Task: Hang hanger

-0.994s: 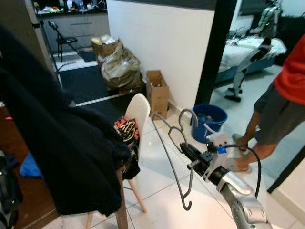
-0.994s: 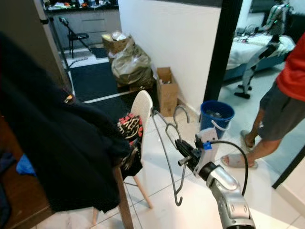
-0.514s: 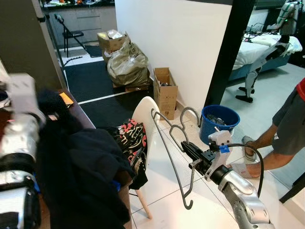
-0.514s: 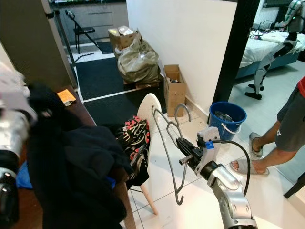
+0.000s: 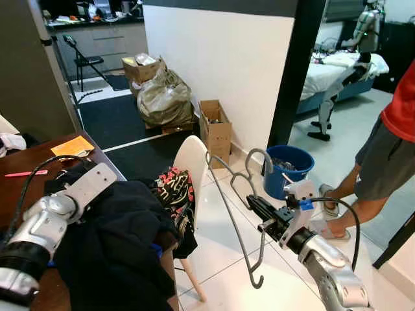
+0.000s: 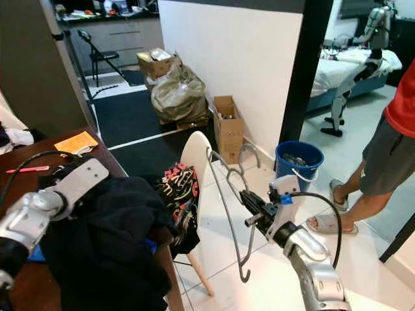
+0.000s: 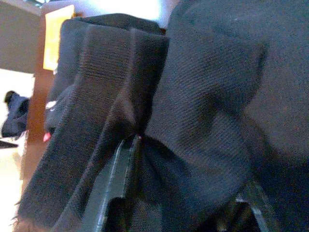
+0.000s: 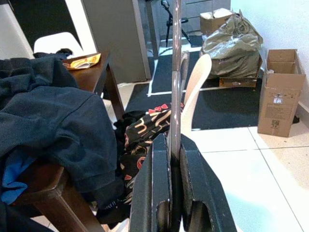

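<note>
Right wrist view has the right gripper (image 8: pixel 174 193) clamped on a thin grey wire hanger (image 5: pixel 237 206), held over the tiled floor beside a white chair (image 5: pixel 192 154); light, springy and likely to swivel, while the left gripper (image 7: pixel 145 159) is open at the dark garment (image 5: pixel 123 240)
</note>
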Tool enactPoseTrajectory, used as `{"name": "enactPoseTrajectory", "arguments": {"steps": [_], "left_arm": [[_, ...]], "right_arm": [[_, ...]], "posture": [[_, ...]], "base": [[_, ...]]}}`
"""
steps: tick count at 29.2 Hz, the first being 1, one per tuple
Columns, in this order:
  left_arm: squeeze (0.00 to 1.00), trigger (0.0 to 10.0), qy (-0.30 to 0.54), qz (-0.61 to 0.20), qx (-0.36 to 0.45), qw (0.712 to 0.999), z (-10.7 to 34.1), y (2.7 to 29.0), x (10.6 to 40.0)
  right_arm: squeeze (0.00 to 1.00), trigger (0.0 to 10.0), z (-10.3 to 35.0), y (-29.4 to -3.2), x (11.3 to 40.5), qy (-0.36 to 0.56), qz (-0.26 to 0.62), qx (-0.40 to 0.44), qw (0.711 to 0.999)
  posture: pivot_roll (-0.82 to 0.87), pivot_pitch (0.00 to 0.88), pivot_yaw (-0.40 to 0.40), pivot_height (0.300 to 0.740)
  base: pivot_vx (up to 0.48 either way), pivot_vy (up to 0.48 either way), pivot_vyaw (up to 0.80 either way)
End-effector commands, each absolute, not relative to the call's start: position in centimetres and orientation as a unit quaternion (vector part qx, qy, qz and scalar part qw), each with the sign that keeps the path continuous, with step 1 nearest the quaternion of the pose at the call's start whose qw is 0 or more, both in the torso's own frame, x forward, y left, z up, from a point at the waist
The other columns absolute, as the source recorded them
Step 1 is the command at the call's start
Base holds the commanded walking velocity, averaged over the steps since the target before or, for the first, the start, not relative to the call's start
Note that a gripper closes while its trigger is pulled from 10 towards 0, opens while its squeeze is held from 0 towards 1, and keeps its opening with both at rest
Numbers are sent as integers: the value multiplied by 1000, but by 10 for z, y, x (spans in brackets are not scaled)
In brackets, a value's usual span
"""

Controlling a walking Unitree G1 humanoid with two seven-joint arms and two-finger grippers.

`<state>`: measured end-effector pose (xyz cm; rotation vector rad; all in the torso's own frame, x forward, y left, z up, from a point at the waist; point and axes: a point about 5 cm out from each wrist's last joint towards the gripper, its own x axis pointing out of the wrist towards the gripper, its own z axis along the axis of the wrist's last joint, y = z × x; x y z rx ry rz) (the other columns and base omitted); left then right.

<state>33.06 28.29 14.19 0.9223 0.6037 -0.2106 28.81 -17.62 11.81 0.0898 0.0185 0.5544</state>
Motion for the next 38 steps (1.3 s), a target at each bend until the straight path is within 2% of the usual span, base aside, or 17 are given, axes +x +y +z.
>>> {"name": "enactPoseTrajectory", "arguments": {"steps": [1, 3, 5, 7, 8, 9, 11, 13, 16, 17, 18, 23, 25, 27, 31, 32, 38], "left_arm": [[1000, 10000, 332, -129, 465, 810, 144, 292, 318], [1000, 10000, 349, -143, 480, 792, 149, 296, 311], [1000, 10000, 338, -125, 487, 796, 166, 303, 311], [1000, 10000, 277, -79, 481, 828, 210, 311, 317], [1000, 10000, 277, -79, 481, 828, 210, 311, 317], [1000, 10000, 221, -71, 464, 855, 240, 311, 319], [1000, 10000, 221, -71, 464, 855, 240, 311, 319], [1000, 10000, 129, -65, 437, 888, 289, 309, 316], [1000, 10000, 129, -65, 437, 888, 289, 309, 316], [1000, 10000, 83, -62, 427, 899, 311, 308, 312], [0, 10000, 22, -76, 392, 917, 328, 301, 308], [0, 10000, -87, -71, 296, 949, 326, 283, 311], [0, 10000, -87, -71, 296, 949, 326, 283, 311], [0, 10000, -109, 9, 215, 971, 290, 266, 320], [0, 10000, -106, 35, 195, 974, 278, 260, 321], [0, 10000, -114, 83, 135, 981, 243, 236, 314], [0, 10000, -117, 123, 92, 981, 224, 217, 308]], "right_arm": [[0, 10000, 120, -176, 288, 8, 276, 48, 960], [0, 10000, 120, -176, 288, 8, 276, 50, 960], [0, 10000, 120, -176, 288, 8, 276, 51, 960], [0, 10000, 120, -176, 288, 8, 274, 52, 960], [0, 10000, 120, -176, 288, 8, 274, 52, 960], [0, 10000, 121, -176, 288, 7, 273, 52, 960], [0, 10000, 121, -176, 288, 7, 273, 52, 960], [0, 10000, 121, -175, 288, 7, 274, 54, 960], [0, 10000, 121, -175, 288, 7, 274, 54, 960], [0, 10000, 121, -175, 288, 7, 274, 57, 960], [0, 10000, 121, -175, 288, 8, 275, 59, 960], [0, 10000, 122, -175, 288, 4, 279, 55, 959], [0, 10000, 122, -175, 288, 4, 279, 55, 959], [0, 10000, 124, -175, 287, -3, 285, 53, 957], [0, 10000, 125, -175, 287, -4, 286, 54, 957], [0, 10000, 126, -177, 287, -7, 284, 67, 956], [0, 10000, 126, -178, 288, -11, 282, 88, 955]], "posture": [[-84, 0, 29, 740], [-84, 0, 29, 740], [-81, 0, 29, 740], [-80, 0, 29, 740], [-80, 0, 29, 740], [-80, 0, 27, 740], [-80, 0, 27, 740], [-75, 0, 26, 740], [-75, 0, 26, 740], [-72, 0, 25, 740], [-64, 0, 24, 740], [-63, 0, 23, 740], [-63, 0, 23, 740], [-59, 0, 18, 740], [-59, 0, 18, 740], [-46, 0, 15, 740], [-49, 0, 21, 740]], "base": [[0, 0, 0], [0, 0, 0], [0, 0, 0], [0, 0, 0], [0, 0, 0], [0, 0, 0], [0, 0, 0], [0, 0, 0], [0, 0, 0], [0, 0, 0], [0, 0, 0], [0, 0, 320], [0, 0, 800], [0, 0, 800], [0, 0, 800], [0, 0, 800], [0, 0, 800]]}}
